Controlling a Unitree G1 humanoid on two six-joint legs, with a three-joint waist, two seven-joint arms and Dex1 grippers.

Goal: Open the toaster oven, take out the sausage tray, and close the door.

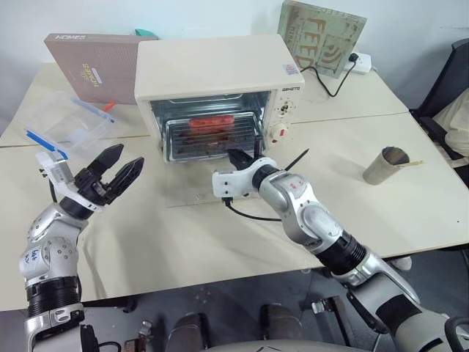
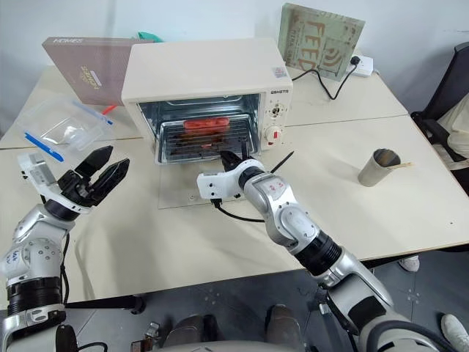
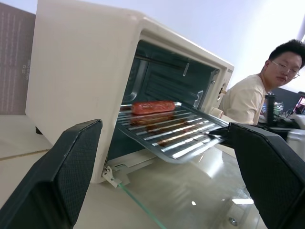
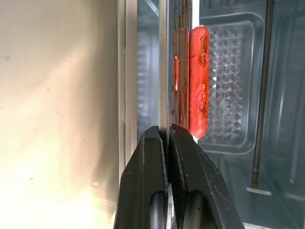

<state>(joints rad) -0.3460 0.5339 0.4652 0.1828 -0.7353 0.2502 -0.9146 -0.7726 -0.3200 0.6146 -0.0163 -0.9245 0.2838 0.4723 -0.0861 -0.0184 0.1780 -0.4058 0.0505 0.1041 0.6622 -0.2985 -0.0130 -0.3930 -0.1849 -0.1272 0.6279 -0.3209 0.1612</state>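
Two grippers are at work in front of the toaster oven [image 1: 220,73], which stands on the table [image 1: 410,169] with its door [image 2: 198,192] folded flat down onto the tabletop. The right gripper [image 1: 238,156] has its two black fingers pressed together on the front edge of the sausage tray [image 1: 211,136]; in the right wrist view the thin metal rim runs straight out from between the fingertips. The tray sticks partway out of the oven mouth, directly ahead of this gripper, and the red sausage [image 1: 211,122] lies across its far part, beyond the pinched edge. The oven's knobs [image 1: 279,133] sit just to the right of the gripper's fingers.

The left gripper [image 1: 117,167] hovers off to the left of the tray, well apart from it, with its fingers spread wide and nothing between them. Seen along those fingers, the tray and sausage lie ahead in the gap, above the glass of the lowered door. A clear plastic container [image 1: 62,126] lies on the table behind this gripper, and a brown box [image 1: 91,64] stands further back beside the oven. A paper cup [image 1: 386,165] sits well off to the right of the right arm.
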